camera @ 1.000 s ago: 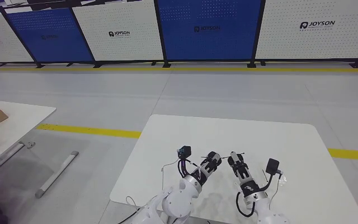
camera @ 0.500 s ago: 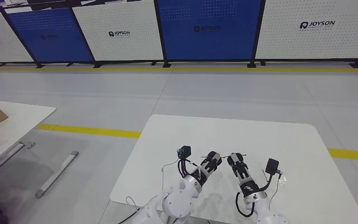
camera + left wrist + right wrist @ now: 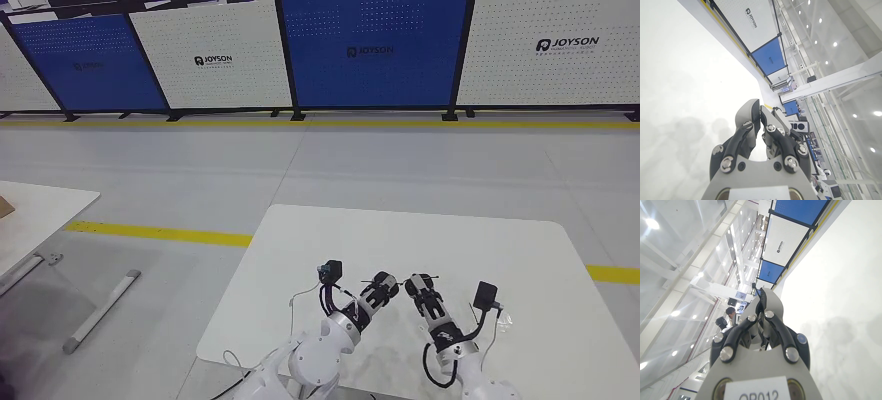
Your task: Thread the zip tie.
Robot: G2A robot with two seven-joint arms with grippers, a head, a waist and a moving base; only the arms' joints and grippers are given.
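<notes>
The right gripper [image 3: 762,291] pinches the zip tie [image 3: 757,293], head [image 3: 753,285] jutting beyond its fingertips [image 3: 772,298]; the left gripper [image 3: 760,109] pinches the tail [image 3: 753,121], apparently not yet threaded.

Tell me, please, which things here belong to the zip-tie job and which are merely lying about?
For the job: zip tie, left gripper, right gripper, both shut on it; white table below.
Just about: side table, partition panels, yellow floor line.
</notes>
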